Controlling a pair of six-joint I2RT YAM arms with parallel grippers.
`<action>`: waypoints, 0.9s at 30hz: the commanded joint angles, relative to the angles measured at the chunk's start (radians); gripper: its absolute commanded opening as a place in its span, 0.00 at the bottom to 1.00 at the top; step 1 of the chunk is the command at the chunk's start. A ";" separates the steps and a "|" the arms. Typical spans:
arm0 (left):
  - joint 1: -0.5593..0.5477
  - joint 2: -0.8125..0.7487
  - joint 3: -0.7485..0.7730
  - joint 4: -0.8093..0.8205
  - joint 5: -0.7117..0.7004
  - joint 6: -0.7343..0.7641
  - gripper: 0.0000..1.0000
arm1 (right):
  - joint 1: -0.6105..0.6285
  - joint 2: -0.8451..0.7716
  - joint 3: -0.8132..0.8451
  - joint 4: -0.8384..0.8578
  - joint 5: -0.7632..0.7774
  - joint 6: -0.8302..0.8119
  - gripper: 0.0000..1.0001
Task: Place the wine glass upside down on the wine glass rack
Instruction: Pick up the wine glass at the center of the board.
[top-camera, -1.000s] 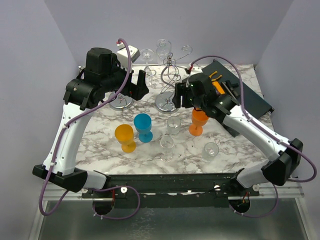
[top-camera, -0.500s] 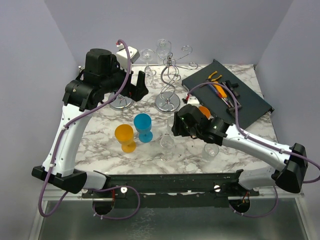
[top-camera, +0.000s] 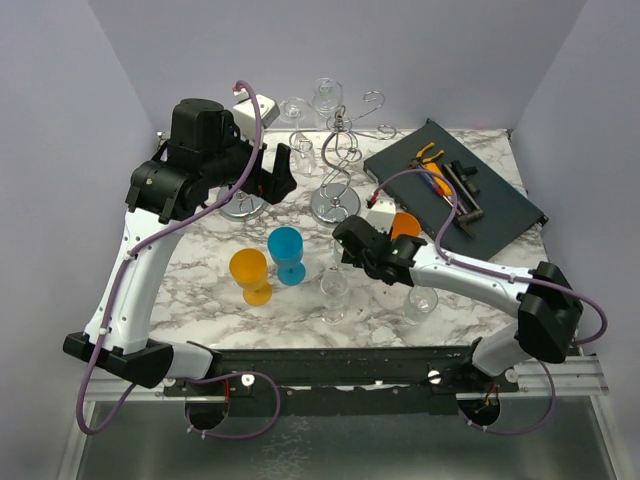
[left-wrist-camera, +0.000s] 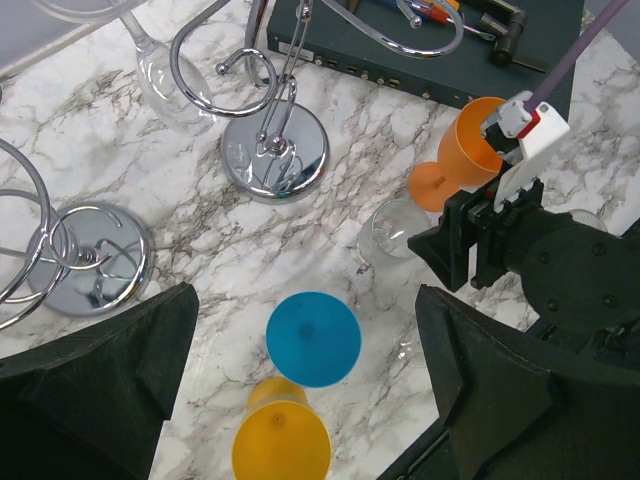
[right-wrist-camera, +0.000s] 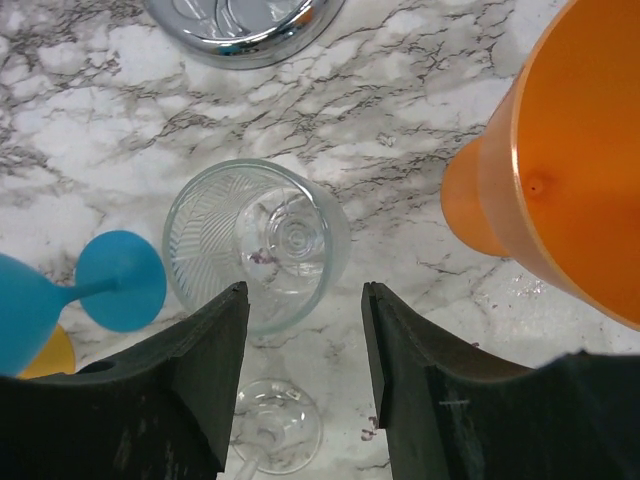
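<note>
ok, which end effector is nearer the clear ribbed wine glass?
Right. Right end effector hovers over the clear ribbed wine glass; left end effector is back-left, by chrome rack.

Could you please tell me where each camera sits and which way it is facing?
Top external: above and behind the bases, looking down on the marble table; the left arm and right arm both show whole.
Left wrist: high on the left arm, facing down at the blue glass; its own open fingers fill the bottom corners.
Right wrist: low, facing down at a slant toward a clear glass, its open fingers at the bottom edge.
Shared: both wrist views hold the orange glass and that clear glass.
</note>
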 joint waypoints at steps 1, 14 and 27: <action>-0.003 -0.020 0.007 -0.007 -0.003 -0.003 0.99 | 0.001 0.044 0.009 0.048 0.111 0.045 0.55; -0.003 -0.025 0.009 -0.019 0.006 0.001 0.99 | -0.009 0.117 -0.005 0.106 0.116 0.030 0.44; -0.003 -0.041 -0.020 -0.024 0.036 0.028 0.99 | -0.001 -0.045 -0.129 0.051 0.078 0.105 0.00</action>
